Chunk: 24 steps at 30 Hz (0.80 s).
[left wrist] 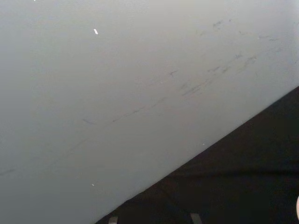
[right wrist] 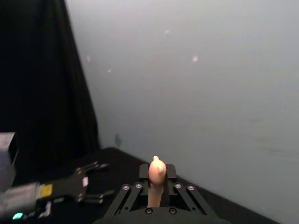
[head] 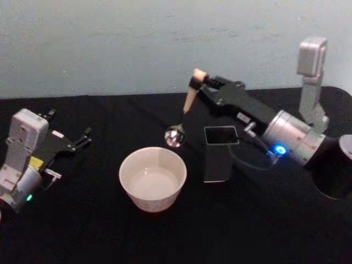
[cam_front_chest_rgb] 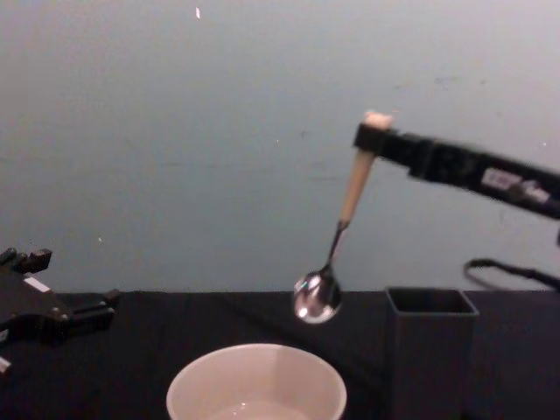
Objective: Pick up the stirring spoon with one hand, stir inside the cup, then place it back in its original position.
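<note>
Right gripper (head: pixel 199 82): black fingers clamped on the spoon (head: pixel 187 104) high on its beige handle, with the rounded handle top poking out above them. In the right wrist view that smooth, peach-coloured top (right wrist: pixel 156 171) sits squeezed between the two flat black pads of the right gripper (right wrist: pixel 157 176).

Spoon (cam_front_chest_rgb: pixel 348 203): in the air and tilted, bowl end down and slanting toward the desk's left side. The beige handle tapers into a thin dark neck and ends in a small, round, shiny metal bowl. The bowl hangs clear of the desk (head: pixel 82 231), in line with the cup's right side, beyond the cup's far rim. It touches neither cup nor holder.

Cup (head: pixel 154 202): wide, round and cream-white with a smooth rim, standing near the middle of the desk.

Holder (head: pixel 219 159): tall, dark grey and square in section, with thin walls and an open top. It stands just right of the cup and apart from it. In the chest view the holder (cam_front_chest_rgb: pixel 430 350) rises higher than the cup (cam_front_chest_rgb: pixel 254 360).

Left gripper (head: pixel 82 137): idle near the desk's left edge, with its black fingers spread apart and nothing between them.

Desk: covered in matte black cloth. Its far edge meets a pale, lightly scuffed wall (head: pixel 110 44).
</note>
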### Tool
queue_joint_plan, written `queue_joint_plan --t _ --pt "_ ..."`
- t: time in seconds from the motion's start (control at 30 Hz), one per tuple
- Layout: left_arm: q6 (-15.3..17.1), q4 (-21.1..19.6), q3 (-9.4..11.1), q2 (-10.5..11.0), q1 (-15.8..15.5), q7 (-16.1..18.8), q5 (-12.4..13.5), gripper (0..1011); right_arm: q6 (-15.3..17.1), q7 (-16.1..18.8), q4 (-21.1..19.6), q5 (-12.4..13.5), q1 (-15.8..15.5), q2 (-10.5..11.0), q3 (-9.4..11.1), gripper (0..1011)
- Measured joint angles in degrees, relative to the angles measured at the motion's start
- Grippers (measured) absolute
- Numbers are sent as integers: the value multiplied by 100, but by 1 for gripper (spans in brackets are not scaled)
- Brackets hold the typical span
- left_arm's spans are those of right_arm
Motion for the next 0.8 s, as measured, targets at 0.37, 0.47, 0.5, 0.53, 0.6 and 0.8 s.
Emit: queue_joint_plan --t 0.37,0.47,0.5,0.53,0.6,0.8 --pt "0 0 0 0 0 0 0 1001 -98 266 312 -396 161 -107 -405 214" --pt "0 0 0 0 0 0 0 1001 -112 308 374 -451 174 -146 -463 214" --pt "0 0 0 0 0 0 0 1001 -123 324 398 -480 177 -162 -488 214" --pt "0 0 0 0 0 0 0 1001 -128 335 409 -492 177 -170 -502 214" --pt "0 0 0 0 0 0 0 1001 -147 362 434 -543 177 -187 -540 214" --pt "0 0 0 0 0 0 0 1001 -210 398 504 -699 174 -217 -624 214"
